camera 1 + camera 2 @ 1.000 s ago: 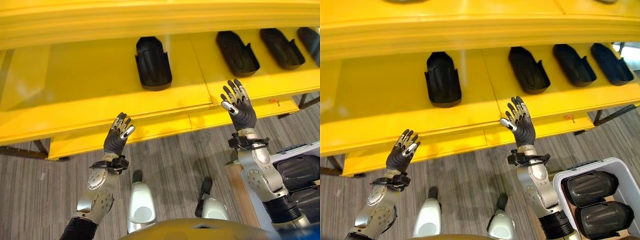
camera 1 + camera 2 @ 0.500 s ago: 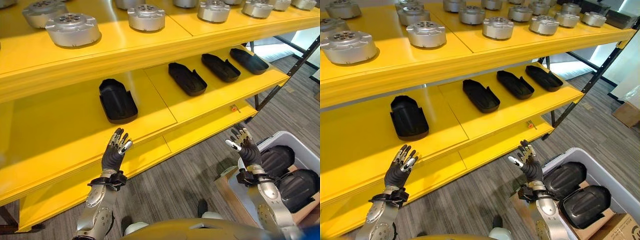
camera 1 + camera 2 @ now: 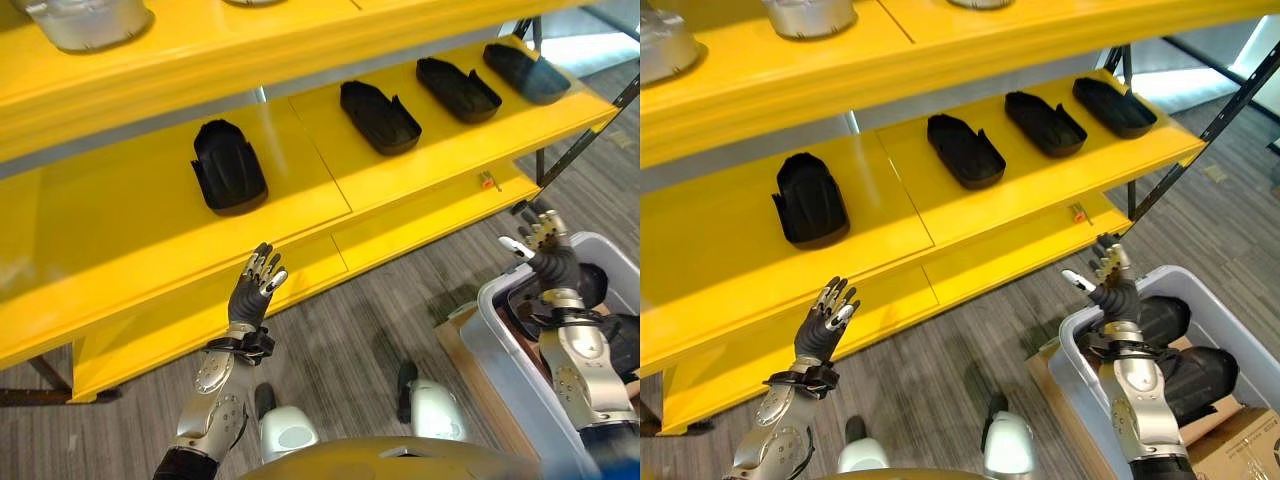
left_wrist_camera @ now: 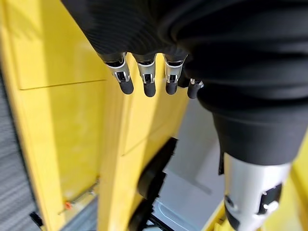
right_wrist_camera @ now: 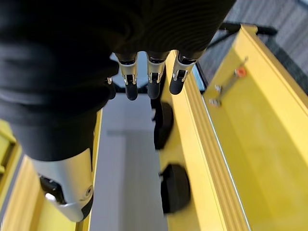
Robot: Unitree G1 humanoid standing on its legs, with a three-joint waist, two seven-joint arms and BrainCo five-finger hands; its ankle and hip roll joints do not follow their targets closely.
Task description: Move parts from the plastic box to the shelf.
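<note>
We are looking down from the head at a yellow shelf (image 3: 890,215) running across the upper half of the frame. Four black parts are lying on its middle level: one part (image 3: 810,200) at left centre, and three more parts (image 3: 1045,123) lining up toward the upper right. Silver round castings (image 3: 808,14) are sitting on the top level, at the upper edge.

At lower left, our left hand (image 3: 823,320) is reaching up in front of the shelf's lower edge, fingers spread and relaxed, grasping nothing. At lower right, our right hand (image 3: 1110,283) is rising over the far edge of the grey plastic box (image 3: 1080,365), fingers likewise loose and empty.

The right eye view is showing two black parts in the box (image 3: 1200,375); in the left eye view the box (image 3: 500,340) is running off the frame's right edge. Both wrist views are showing straight fingers (image 4: 147,79) with yellow shelving beyond.
</note>
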